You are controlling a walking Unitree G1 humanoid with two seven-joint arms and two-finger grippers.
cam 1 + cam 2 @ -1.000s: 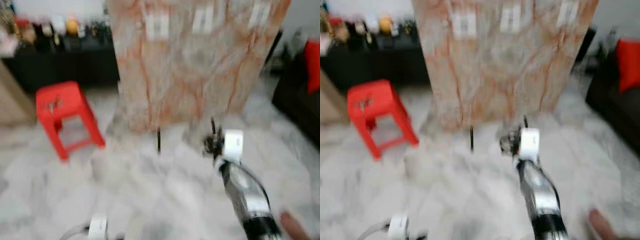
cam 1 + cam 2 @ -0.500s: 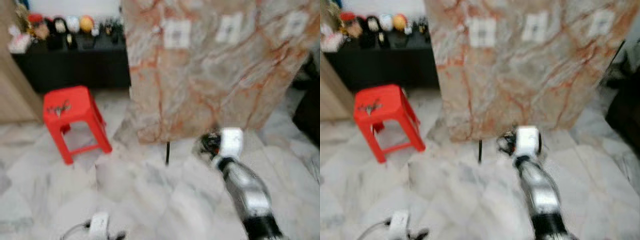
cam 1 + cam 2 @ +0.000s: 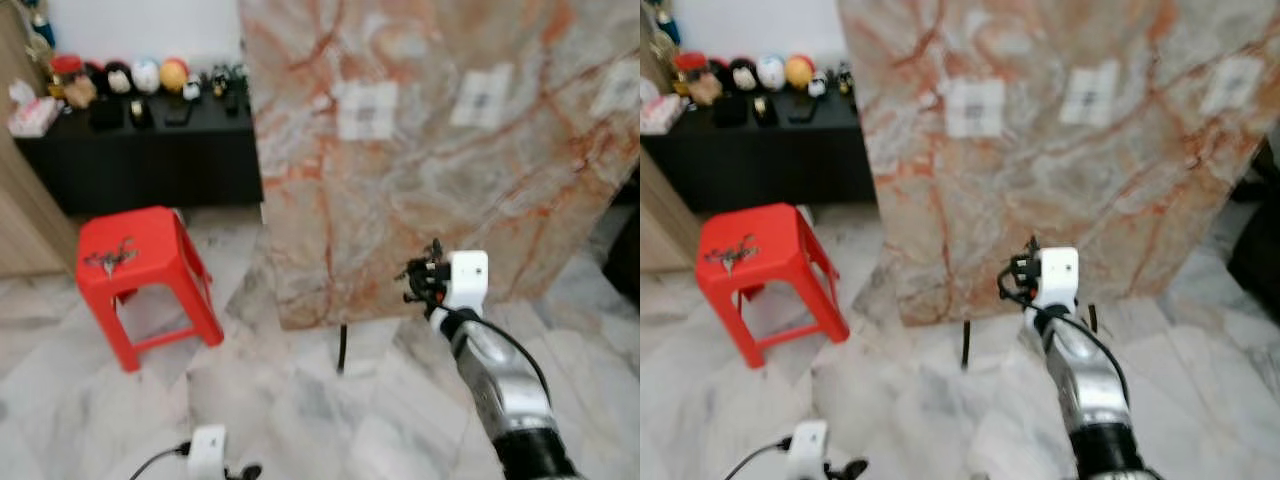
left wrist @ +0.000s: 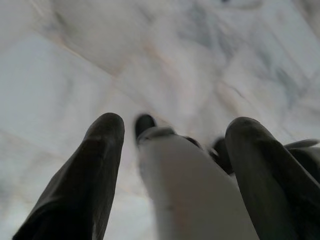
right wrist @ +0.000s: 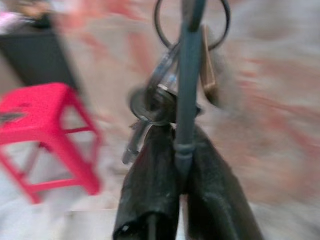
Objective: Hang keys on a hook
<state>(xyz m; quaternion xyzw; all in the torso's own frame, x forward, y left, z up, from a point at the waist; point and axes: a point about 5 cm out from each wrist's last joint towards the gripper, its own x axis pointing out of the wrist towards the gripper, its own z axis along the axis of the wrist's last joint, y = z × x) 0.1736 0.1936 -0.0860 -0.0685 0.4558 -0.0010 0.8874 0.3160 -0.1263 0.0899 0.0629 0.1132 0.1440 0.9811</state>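
Observation:
My right gripper [image 3: 420, 276] is raised in front of a tall marble-patterned board [image 3: 420, 190]. It is shut on a bunch of keys [image 5: 156, 102] on a round ring [image 5: 192, 20], whose thin dark stem stands up between the pads [image 5: 150, 185]. The board carries three white square pads [image 3: 366, 110] in a row, well above the gripper. The hooks on them are too small to make out. My left gripper [image 4: 175, 150] hangs low over the marble floor with its fingers [image 4: 100, 165] apart; a blurred white shape lies between them.
A red plastic stool [image 3: 140, 265] stands on the left with another small bunch of keys [image 3: 110, 258] on its seat. Behind it a black cabinet [image 3: 150, 155] holds several small figures. A black stand leg [image 3: 342, 350] props the board. A wooden panel [image 3: 30, 220] is at far left.
The whole picture has shifted and sharpened, so the camera moved; the board now looks nearer and larger. My right gripper stays shut on the keys, a little higher against the board.

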